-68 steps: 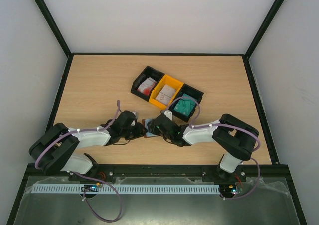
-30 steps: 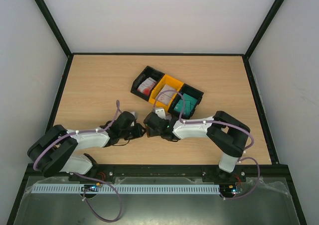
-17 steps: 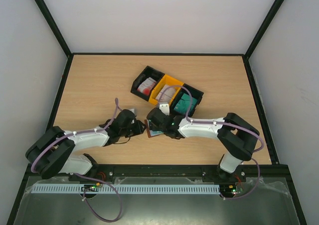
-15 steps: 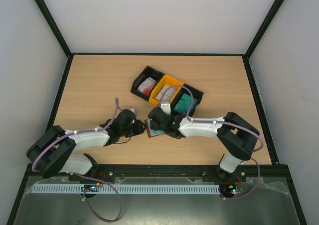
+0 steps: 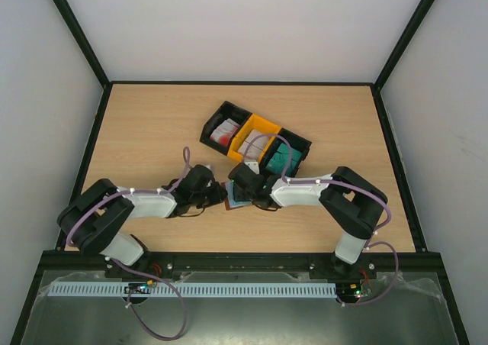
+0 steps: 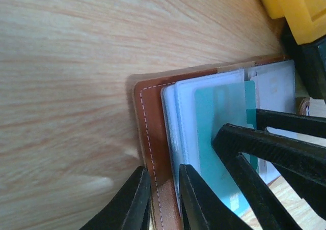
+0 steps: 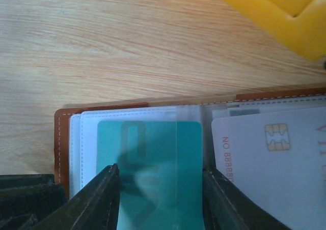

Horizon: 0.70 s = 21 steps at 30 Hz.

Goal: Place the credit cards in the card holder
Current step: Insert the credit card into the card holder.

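Observation:
The brown card holder (image 6: 152,133) lies open on the table, its pale pockets facing up. My left gripper (image 6: 163,169) is shut on its stitched left edge. A teal credit card (image 7: 153,159) sits partly inside a clear pocket. My right gripper (image 7: 162,170) straddles it, one finger against each long edge, closing on it. A white credit card (image 7: 275,159) with a chip lies in the pocket to the right. In the top view both grippers (image 5: 219,198) (image 5: 242,191) meet over the card holder (image 5: 232,197).
Three joined bins stand just behind the card holder: a black bin (image 5: 223,131) with white and red cards, a yellow bin (image 5: 255,141) with white cards, and a black bin (image 5: 285,159) with teal cards. The yellow bin's corner (image 7: 285,6) is close above the wallet.
My right gripper has narrowed its jaws onto the teal card over the card holder. The left arm has edged rightwards, still gripping the wallet's edge.

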Tool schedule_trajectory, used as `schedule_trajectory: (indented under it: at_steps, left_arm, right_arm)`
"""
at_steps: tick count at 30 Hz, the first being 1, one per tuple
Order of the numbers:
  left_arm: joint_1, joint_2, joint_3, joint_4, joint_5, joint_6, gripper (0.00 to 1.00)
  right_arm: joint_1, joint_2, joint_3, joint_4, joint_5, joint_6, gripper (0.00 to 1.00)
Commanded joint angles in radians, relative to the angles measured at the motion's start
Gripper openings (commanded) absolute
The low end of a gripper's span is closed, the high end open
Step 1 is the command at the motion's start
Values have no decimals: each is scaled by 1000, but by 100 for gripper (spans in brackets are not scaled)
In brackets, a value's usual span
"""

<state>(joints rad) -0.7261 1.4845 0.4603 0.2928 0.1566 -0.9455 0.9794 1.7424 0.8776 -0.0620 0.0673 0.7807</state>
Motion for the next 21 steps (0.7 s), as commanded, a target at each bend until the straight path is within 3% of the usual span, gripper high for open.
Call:
schedule_trajectory:
  at_steps: [1, 13, 21]
  left_arm:
    - [-3, 45, 33, 14, -14, -3, 18]
    - [-3, 82, 32, 13, -12, 13, 17]
    - [-2, 50, 23, -23, -20, 18, 18]
  right_arm:
    - [1, 18, 21, -12, -34, -34, 39]
    - [58, 56, 92, -68, -114, -203, 38]
    - [58, -25, 85, -140, 117, -74, 48]
